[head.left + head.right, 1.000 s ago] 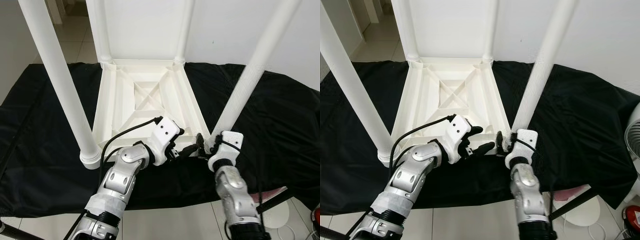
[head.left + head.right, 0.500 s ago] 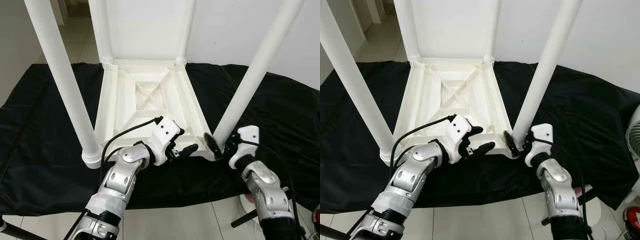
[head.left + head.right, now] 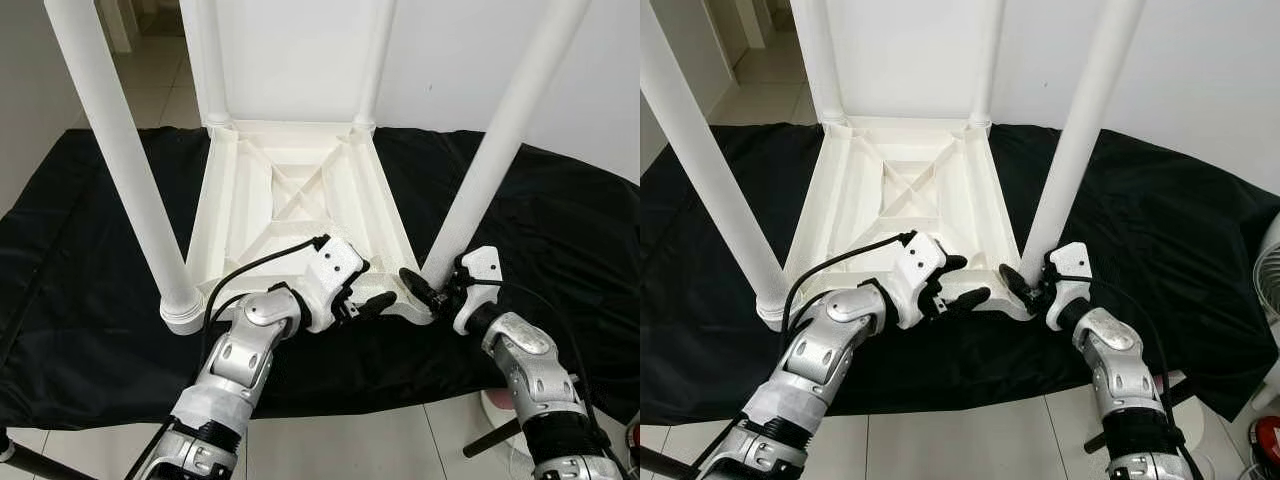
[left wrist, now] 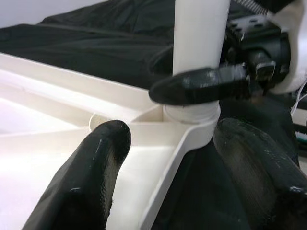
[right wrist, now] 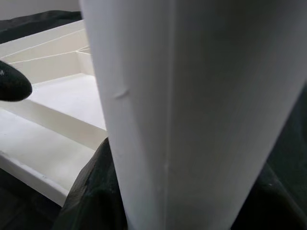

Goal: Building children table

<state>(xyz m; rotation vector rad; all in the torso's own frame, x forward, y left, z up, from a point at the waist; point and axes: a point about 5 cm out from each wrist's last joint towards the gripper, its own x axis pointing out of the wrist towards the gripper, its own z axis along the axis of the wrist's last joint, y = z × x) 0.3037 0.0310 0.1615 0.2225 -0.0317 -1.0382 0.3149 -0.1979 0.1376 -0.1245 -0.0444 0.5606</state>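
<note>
The white plastic table (image 3: 300, 215) lies upside down on a black cloth (image 3: 90, 260), its ribbed underside facing up and all four legs standing in their corner sockets. At the near left corner one leg (image 3: 125, 170) rises untouched. Moving right, the left gripper (image 3: 362, 300) sits at the near edge of the tabletop, its fingers spread apart, one over the rim and one just outside it, gripping nothing. Further right, the near right leg (image 3: 1068, 170) stands in its socket, and the right gripper (image 3: 1028, 285) is closed around its base, fingers wrapping the tube on either side, as the right wrist view shows. The step in hand looks like seating or tightening this last leg; the next move probably calls for the left gripper to brace the tabletop while the right one twists or presses the leg home. The cloth covers a low surface, with pale floor tiles (image 3: 150, 90) and a white wall (image 3: 600, 110) beyond.
</note>
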